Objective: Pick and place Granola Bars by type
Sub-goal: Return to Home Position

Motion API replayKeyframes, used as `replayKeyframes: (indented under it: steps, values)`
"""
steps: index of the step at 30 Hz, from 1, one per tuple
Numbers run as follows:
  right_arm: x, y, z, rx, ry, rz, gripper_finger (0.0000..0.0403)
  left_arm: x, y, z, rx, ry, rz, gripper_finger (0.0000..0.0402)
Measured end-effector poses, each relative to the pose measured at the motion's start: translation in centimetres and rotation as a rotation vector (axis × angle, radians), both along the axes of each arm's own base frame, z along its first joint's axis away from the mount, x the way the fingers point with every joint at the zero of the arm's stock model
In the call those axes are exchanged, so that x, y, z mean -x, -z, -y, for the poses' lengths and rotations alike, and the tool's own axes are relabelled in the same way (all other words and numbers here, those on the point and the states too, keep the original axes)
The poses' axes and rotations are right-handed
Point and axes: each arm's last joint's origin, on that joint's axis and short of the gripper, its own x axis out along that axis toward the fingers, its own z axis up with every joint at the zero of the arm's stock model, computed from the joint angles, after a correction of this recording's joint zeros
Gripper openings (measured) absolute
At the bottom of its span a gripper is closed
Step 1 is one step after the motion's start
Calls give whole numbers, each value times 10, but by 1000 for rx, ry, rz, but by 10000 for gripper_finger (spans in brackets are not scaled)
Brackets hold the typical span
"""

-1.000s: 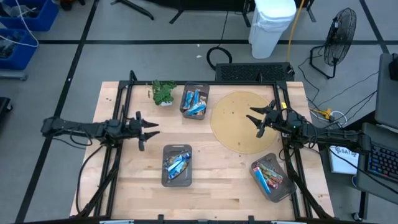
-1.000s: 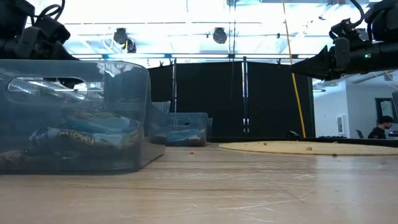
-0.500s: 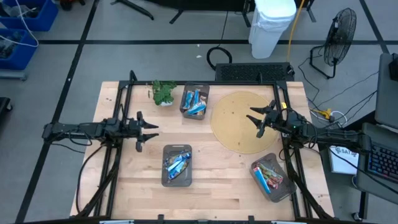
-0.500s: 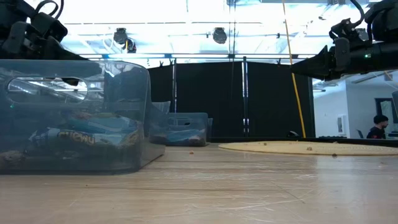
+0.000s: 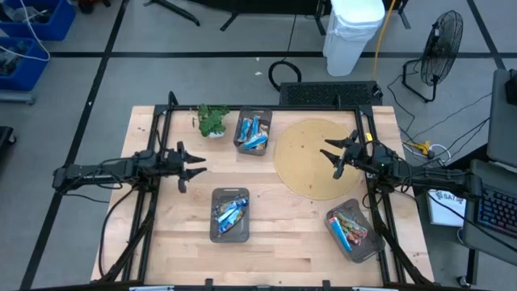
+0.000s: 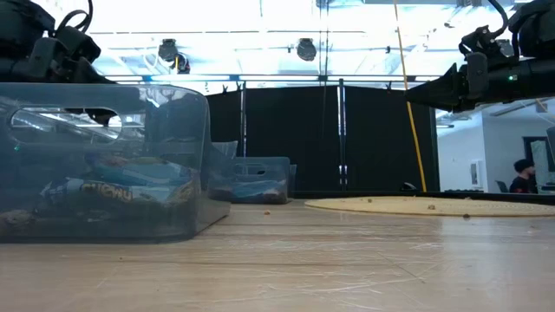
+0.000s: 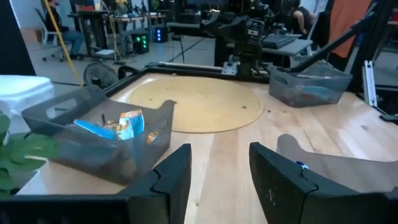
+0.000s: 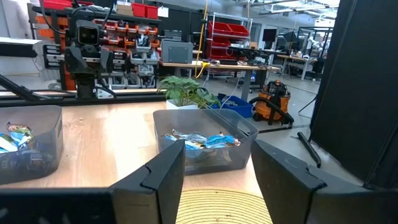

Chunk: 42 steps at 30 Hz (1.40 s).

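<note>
Your left arm has drawn back a touch since a second ago; its elbow end sits slightly lower in the high view, and the left jaws have slid a little toward the surface's left edge; they hang over bare wood, between the plant and the near bin, apart from both; the left wrist view shows them well open with nothing between them. Your right arm has not moved; the right jaws hover over the disc, spread about as wide, and they too hold nothing. The bars lie where they lay before, all inside bins; blue ones fill the near bin, low and middle in the high view; more blue ones sit in the far bin, just beside the plant; the right bin, set askew near the surface's lower right corner, holds reddish ones with a blue one alongside. In the low view the near bin looms at the left with a blue wrapper behind its clear wall, unchanged; only the left arm's dark links above it have shifted; a person far back at the right edge has moved slightly.
</note>
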Motion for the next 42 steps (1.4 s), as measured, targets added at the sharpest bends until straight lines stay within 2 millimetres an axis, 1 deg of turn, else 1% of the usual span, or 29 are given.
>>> replayKeyframes:
  steps: [5,42]
  values:
    - [0,0,0,0,0,0,178,0,-1,-1,-37,-13,12,166]
    - [0,0,0,0,1,0,177,0,-3,-1,-28,-16,27,166]
